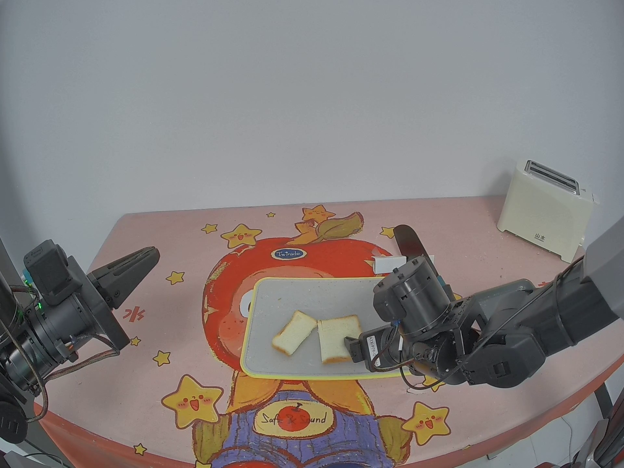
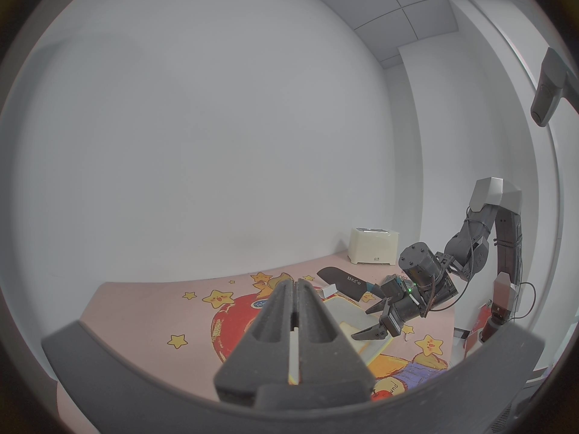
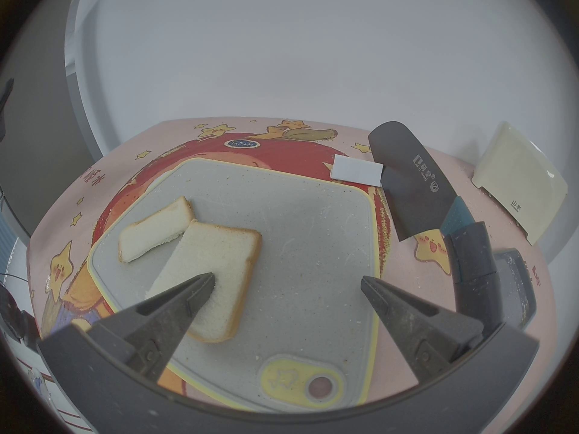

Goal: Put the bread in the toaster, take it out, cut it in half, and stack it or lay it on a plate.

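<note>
While spread above the grey, yellow-rimmed plastic cutting board [image 3: 313, 212], right pincer [image 3: 286, 283] hangs with one tip over the larger pale bread half [image 3: 220, 254], smaller half [image 3: 155, 229] just beyond it, likely lining up a stacking grasp. Left pincer [image 2: 294, 290] pressed together, well apart.

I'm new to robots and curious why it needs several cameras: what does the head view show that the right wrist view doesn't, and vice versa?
The head view adds the toaster's top slots and the shut left gripper. The right wrist view adds the cutting board's yellow handle end and the right gripper's open fingers above the board. Both share the two bread pieces on the board, the knife and the toaster.
</note>
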You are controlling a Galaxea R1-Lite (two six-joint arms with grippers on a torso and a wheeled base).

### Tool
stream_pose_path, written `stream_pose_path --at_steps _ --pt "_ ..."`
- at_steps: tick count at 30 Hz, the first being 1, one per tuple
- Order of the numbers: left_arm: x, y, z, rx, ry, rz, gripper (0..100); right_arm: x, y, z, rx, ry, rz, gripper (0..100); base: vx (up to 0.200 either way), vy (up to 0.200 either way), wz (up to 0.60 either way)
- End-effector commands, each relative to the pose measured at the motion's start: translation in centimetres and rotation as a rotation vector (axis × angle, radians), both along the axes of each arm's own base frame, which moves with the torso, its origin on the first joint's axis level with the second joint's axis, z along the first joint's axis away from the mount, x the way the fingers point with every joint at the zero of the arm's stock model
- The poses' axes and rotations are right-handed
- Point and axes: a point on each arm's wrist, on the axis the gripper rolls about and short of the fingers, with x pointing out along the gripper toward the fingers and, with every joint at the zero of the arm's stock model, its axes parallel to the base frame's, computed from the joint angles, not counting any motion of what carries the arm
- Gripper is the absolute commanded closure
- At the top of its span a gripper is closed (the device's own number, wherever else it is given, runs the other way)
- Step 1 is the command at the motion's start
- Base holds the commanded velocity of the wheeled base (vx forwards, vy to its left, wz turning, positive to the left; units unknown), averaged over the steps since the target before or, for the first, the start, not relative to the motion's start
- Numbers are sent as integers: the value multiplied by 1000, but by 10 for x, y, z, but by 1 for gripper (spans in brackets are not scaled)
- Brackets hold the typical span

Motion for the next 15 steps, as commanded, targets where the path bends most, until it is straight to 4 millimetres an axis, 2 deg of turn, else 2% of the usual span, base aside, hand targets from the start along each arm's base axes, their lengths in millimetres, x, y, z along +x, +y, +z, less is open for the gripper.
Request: stream_pose_path --at_steps 1,8,9,15 --pt "0 0 0 0 1 0 100 -1 0 -2 -7 5 2 0 0 0 0" --pt "0 0 0 -1 -1 0 100 -3 3 -4 -10 8 11 0 0 0 0" --pt "0 0 0 -1 -1 0 100 -3 3 -4 -10 8 11 100 0 0 0" --pt "0 0 0 7 -6 1 100 -3 4 -2 -4 4 15 100 0 0 0"
